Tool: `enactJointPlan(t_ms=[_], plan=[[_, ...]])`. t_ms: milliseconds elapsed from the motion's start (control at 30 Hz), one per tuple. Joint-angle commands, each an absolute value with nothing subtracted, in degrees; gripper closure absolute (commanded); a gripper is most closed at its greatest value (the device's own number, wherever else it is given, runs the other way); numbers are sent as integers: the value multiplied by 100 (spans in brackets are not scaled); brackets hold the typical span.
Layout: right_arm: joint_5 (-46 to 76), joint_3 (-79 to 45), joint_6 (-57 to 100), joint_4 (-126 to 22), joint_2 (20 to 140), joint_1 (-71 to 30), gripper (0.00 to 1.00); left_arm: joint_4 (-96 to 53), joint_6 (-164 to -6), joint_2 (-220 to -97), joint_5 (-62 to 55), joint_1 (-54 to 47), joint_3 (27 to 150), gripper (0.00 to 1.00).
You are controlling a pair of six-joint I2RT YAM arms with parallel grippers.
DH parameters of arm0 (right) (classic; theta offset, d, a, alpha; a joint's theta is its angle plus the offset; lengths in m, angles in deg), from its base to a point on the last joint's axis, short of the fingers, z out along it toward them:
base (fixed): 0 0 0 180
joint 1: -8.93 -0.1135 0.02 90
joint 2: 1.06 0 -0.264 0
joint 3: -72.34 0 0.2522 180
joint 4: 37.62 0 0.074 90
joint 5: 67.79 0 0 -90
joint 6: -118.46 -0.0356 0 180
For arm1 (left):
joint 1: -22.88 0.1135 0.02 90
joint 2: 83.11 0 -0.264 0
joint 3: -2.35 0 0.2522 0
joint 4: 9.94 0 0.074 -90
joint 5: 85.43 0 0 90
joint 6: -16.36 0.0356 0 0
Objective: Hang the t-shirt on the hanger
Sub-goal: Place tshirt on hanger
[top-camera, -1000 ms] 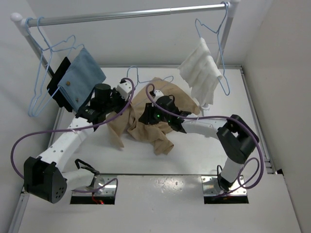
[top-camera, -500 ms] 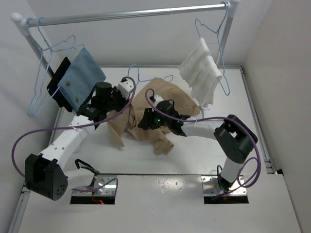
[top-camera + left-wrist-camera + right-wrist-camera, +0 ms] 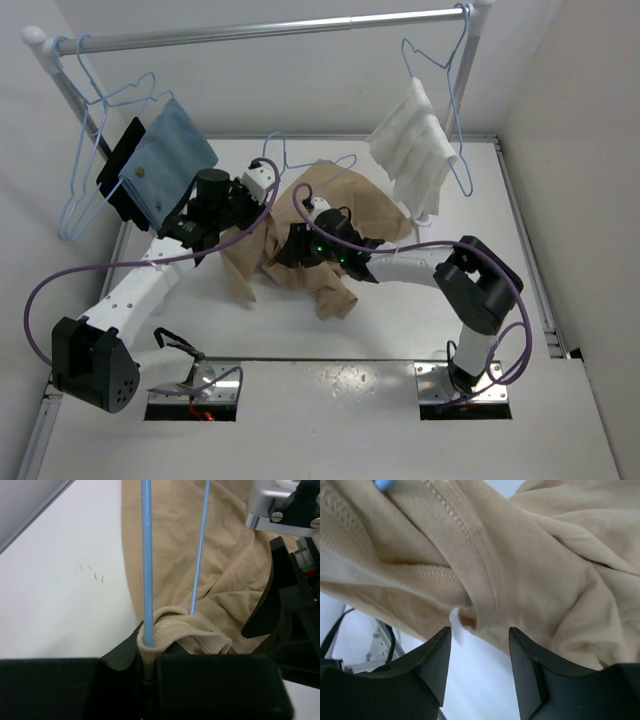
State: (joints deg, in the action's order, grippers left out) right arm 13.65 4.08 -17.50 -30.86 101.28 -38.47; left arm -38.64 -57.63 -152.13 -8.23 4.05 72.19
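The t-shirt (image 3: 350,195) is lying crumpled in the middle of the table (image 3: 300,330), between the two arms. The left gripper (image 3: 146,666) is clamping the hanger (image 3: 146,555) by one of its thin blue wires, with the shirt's ribbed collar bunched around that wire right at the closed jaws. A second wire is running up over the tan cloth beside it. In the top view the hanger's hook is poking out beyond the shirt's far edge. The right gripper (image 3: 477,647) is hovering low over the cloth with its fingers (image 3: 432,660) standing apart, a stitched fold of the shirt hanging just in front of the gap and nothing pinched between them
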Motion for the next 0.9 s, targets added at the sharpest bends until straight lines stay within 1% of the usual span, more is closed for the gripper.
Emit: enactJointPlan(t_ms=[0, 133, 300, 333, 467, 567, 600, 633, 700, 733, 833, 867], plan=[[1753, 32, -2022, -2905, 10274, -3950, 51, -3521, -5773, -15114, -871, 346, 7386, 100], [1992, -205, -2111, -3212, 10528, -3950, 55, -3521, -5773, -15052, -871, 346, 7333, 100], [2045, -461, -2173, -3608, 10748, -3950, 57, -3521, -5835, -15052, -871, 346, 7333, 100], [2045, -400, -2173, -3669, 10748, -3950, 57, -3521, -5835, -15052, -871, 398, 7333, 100], [2158, -127, -2348, -3600, 10582, -3950, 62, -3521, -5835, -15052, -818, 451, 7333, 100], [1950, -135, -2349, -3547, 10686, -3950, 75, -3521, -5835, -15052, -879, 451, 7333, 100], [1826, -188, -2445, -3547, 10800, -3898, 88, -3521, -5835, -15052, -879, 451, 7333, 100], [1825, -189, -2532, -3547, 10801, -3897, 93, -3521, -5835, -14992, -879, 451, 7333, 100], [1825, -189, -2796, -3608, 10801, -3836, 97, -3599, -5730, -14991, -879, 504, 7333, 100], [2043, 72, -2867, -3669, 10583, -3783, 100, -3687, -5590, -14913, -879, 565, 7333, 100], [2509, 697, -2999, -3740, 10030, -3634, 100, -3863, -5352, -14693, -1142, 793, 7202, 100], [2763, 847, -2999, -3793, 9653, -3555, 100, -3942, -5203, -14518, -1369, 1055, 7132, 100]])
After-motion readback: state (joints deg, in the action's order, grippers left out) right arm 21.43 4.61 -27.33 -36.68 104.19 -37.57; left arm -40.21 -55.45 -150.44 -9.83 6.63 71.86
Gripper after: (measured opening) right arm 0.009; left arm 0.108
